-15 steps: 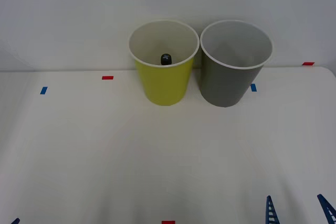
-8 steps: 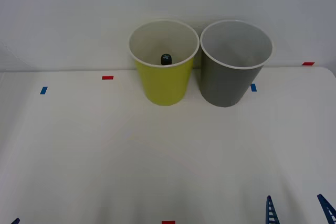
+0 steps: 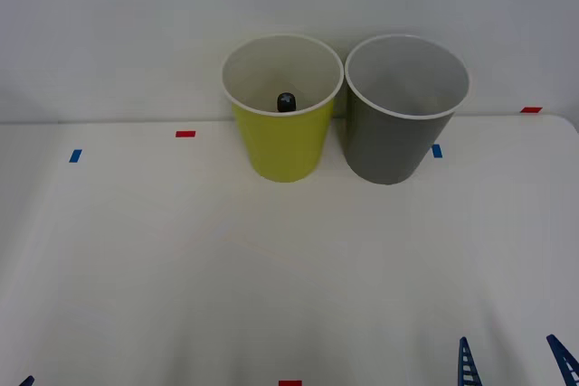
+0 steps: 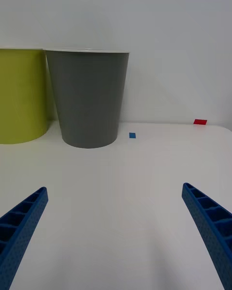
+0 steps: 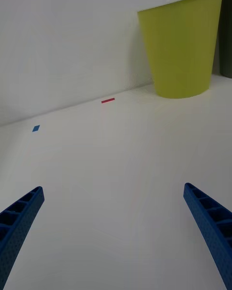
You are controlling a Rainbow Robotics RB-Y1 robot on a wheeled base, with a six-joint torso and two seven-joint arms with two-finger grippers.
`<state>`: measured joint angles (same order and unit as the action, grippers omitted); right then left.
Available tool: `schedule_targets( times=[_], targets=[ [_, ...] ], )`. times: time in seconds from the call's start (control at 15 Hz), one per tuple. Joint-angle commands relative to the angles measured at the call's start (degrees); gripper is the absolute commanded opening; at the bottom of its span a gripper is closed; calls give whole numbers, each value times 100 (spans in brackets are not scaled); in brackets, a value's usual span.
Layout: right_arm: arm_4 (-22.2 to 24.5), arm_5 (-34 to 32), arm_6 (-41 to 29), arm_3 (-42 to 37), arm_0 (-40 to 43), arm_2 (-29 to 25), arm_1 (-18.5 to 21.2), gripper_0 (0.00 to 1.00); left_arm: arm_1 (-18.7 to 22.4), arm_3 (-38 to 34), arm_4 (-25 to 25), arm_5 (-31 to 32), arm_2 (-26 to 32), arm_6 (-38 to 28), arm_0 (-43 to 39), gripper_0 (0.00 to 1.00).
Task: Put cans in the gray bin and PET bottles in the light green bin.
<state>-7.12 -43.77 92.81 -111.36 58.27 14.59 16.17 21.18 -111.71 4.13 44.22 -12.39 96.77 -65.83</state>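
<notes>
Bottle (image 3: 286,101) I see by its black cap inside the light green bin (image 3: 282,146), gray bin (image 3: 398,137) just beside. My right gripper (image 4: 116,237) and left gripper (image 5: 113,232) hang low at the table's (image 3: 181,268) near edge, fingers spread wide, holding nothing.

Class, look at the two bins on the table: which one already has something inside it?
The light green bin, on the robot's left of the pair: a bottle's black cap shows inside it. The gray bin beside it shows just its white inside.
</notes>
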Motion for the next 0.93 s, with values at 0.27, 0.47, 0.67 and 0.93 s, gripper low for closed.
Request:
schedule_targets(
  times=[0.27,0.47,0.67,0.93],
  targets=[
    [0,0,0,0,0,0,0,97,0,0,0,-1,0,0,0,100],
    [0,0,0,0,0,0,0,97,0,0,0,-1,0,0,0,100],
    [0,0,0,0,0,0,0,97,0,0,0,-1,0,0,0,100],
    [0,0,0,0,0,0,0,97,0,0,0,-1,0,0,0,100]
  ],
)
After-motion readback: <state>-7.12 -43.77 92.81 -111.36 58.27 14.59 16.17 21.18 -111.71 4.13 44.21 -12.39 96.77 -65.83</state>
